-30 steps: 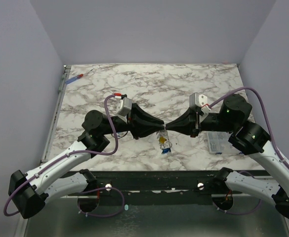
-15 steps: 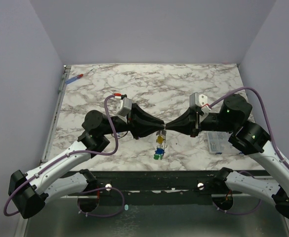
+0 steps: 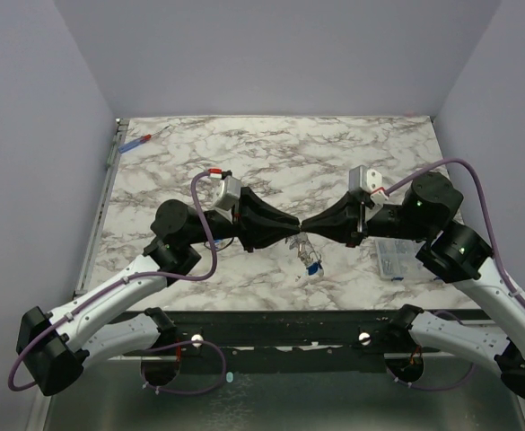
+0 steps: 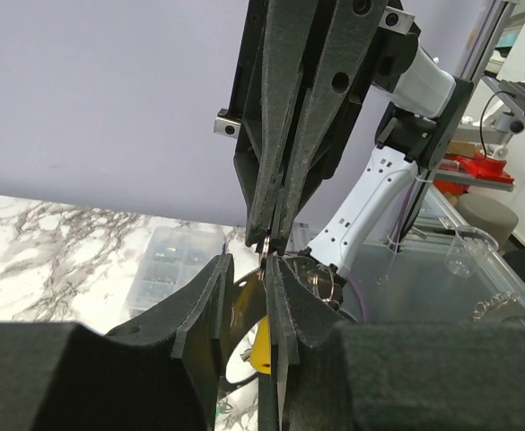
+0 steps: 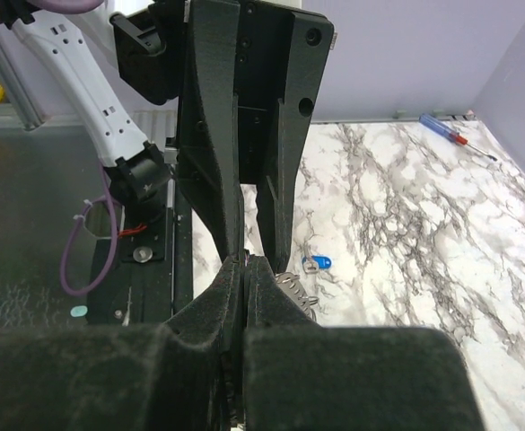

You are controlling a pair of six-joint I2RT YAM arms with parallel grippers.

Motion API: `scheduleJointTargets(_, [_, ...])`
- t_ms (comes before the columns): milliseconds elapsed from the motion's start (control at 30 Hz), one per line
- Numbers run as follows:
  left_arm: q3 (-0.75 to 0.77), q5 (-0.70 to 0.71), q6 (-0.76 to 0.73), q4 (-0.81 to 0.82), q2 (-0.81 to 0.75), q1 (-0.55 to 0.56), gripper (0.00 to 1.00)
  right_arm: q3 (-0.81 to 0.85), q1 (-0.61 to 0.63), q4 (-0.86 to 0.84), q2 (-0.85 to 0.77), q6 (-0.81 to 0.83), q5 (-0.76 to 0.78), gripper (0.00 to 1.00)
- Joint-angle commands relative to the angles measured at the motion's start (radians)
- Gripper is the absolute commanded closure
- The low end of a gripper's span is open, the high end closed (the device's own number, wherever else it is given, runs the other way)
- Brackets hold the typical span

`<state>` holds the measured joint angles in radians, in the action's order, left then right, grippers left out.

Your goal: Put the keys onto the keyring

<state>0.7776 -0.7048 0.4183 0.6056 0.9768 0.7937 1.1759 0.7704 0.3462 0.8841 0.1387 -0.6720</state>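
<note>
Keyring [image 4: 309, 269] in the air where my two pincers meet tip to tip, keys [image 3: 309, 259] hanging just under it above the table [image 3: 244, 162], right pincer [image 5: 244, 269] pressed closed on it, left pincer [image 4: 247, 269] narrow, its grip I cannot tell, clear box [image 3: 389, 258] near.

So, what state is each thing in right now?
left gripper: jaws narrowly apart around the keyring, grip unclear
right gripper: shut, tips pinching the keyring
keyring: held where the two grippers meet
keys: hanging in a bunch below the grippers
clear box: flat on the table, untouched
screwdriver: lying flat at the far left corner
</note>
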Motion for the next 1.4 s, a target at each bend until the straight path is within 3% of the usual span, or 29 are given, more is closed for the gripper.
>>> scheduleJointTargets(0, [-0.011, 0.025, 0.011, 0.031, 0.012, 0.004, 0.73, 0.001, 0.000, -0.090, -0.018, -0.024, -0.008, 0.99])
scheduleJointTargets(233, [-0.028, 0.011, 0.072, 0.136, 0.027, 0.009, 0.77, -0.019, 0.000, -0.138, -0.020, -0.047, -0.016, 0.99])
scheduleJointTargets(400, [-0.035, 0.006, 0.098, 0.179, 0.040, 0.010, 1.00, -0.033, 0.001, -0.178, -0.015, -0.064, -0.026, 0.99])
scheduleJointTargets(600, [-0.033, 0.014, 0.100, 0.180, 0.042, 0.010, 1.00, -0.015, 0.000, -0.128, -0.027, -0.058, 0.028, 0.99])
scheduleJointTargets(800, [-0.040, 0.020, 0.076, 0.180, 0.027, 0.010, 1.00, 0.037, 0.000, 0.042, -0.053, -0.016, 0.142, 0.57])
scheduleJointTargets(900, [-0.041, 0.023, 0.066, 0.180, 0.021, 0.010, 1.00, 0.036, 0.000, 0.080, -0.082, -0.010, 0.176, 0.49])
scheduleJointTargets(1067, [-0.054, 0.038, 0.047, 0.193, -0.005, 0.010, 1.00, 0.017, 0.001, 0.097, -0.118, -0.015, 0.183, 0.50])
scheduleJointTargets(1367, [-0.100, 0.045, 0.080, 0.315, -0.035, 0.010, 1.00, -0.009, 0.001, 0.022, -0.084, -0.046, 0.085, 0.60])
